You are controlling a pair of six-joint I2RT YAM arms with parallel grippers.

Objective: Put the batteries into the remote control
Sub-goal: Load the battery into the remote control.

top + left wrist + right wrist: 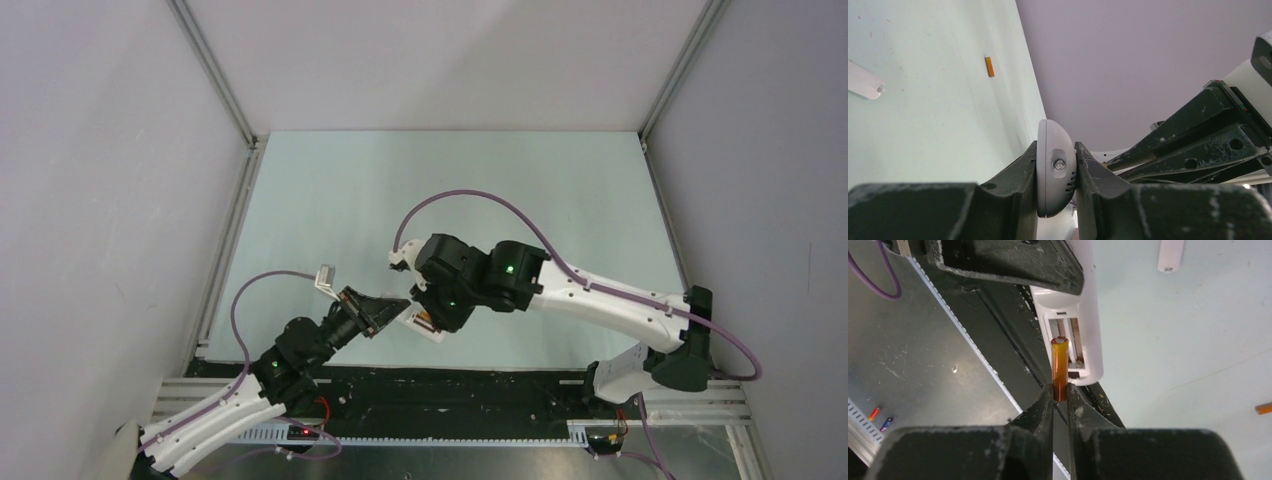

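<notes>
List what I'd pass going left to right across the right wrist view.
Purple cable → held battery → white piece → loose battery.

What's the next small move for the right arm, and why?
Probably ease the battery forward and lay it into the open recess. The right tool pinches it by one end, its free end at the recess of the remote, which the left tool clamps.

The battery (1059,369) looks glossy, the remote control (1092,325) smooth white plastic.
</notes>
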